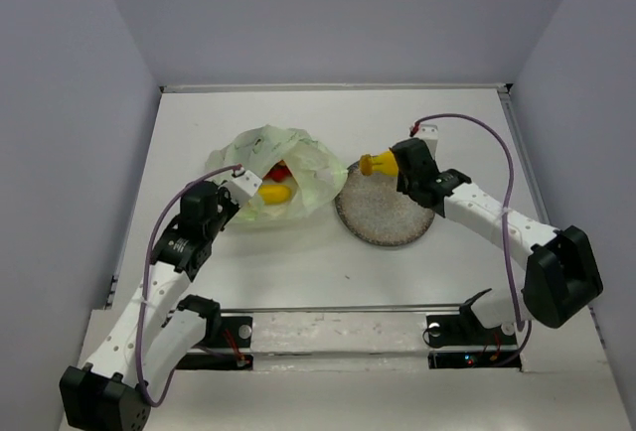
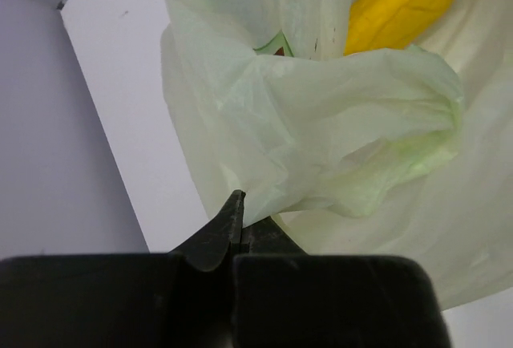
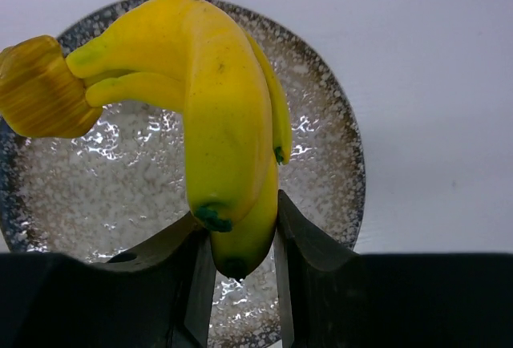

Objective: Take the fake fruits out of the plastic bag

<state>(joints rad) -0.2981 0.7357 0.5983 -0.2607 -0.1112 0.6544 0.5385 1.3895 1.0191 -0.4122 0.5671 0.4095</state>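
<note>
Banana [image 3: 216, 107] out, clamped in right gripper [image 3: 240, 240] above plate [image 3: 325, 163]. Left gripper [image 2: 239, 213] pinches bag [image 2: 337, 123] rim. Yellow fruit [image 1: 275, 193] and red piece [image 1: 281, 171] not yet removed.

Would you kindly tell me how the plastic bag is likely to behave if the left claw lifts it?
Probably floppy: the bag is thin and creased, bunching where the left claw pinches it. Likely light, so it would lift rather than stay put. The yellow fruit inside may slide about as the film sags.
</note>
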